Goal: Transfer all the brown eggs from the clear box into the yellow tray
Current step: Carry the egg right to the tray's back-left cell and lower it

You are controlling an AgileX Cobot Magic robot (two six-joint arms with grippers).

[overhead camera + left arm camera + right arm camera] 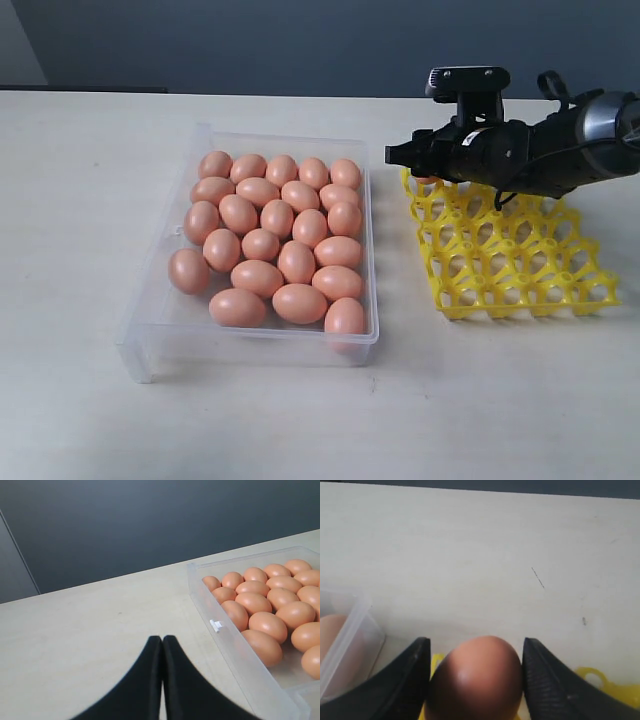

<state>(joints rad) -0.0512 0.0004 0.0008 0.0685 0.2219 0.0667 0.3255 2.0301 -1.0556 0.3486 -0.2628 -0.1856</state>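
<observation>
Pale table [100,420] spans the whole scene, dark wall behind. The clear box [160,330] sits on the left half of the exterior view, larger than anything else on the table. The yellow tray [520,270] lies just beside the box on its right, apart from it by a narrow strip of table. Right arm reaches in from the right edge, low over the tray's far left corner. The brown eggs [275,245] fill most of the box in loose rows, lying on their sides and touching one another; the near left part of the box floor is bare. The right gripper [475,647] has its fingers spread wide and closed on a single egg [477,680], both inner faces touching the shell, yellow plastic showing just under it (whether the shell already rests in a cup cannot be told). The left gripper [162,645] has its jaws pressed together on nothing, over bare table beside one wall of the box
</observation>
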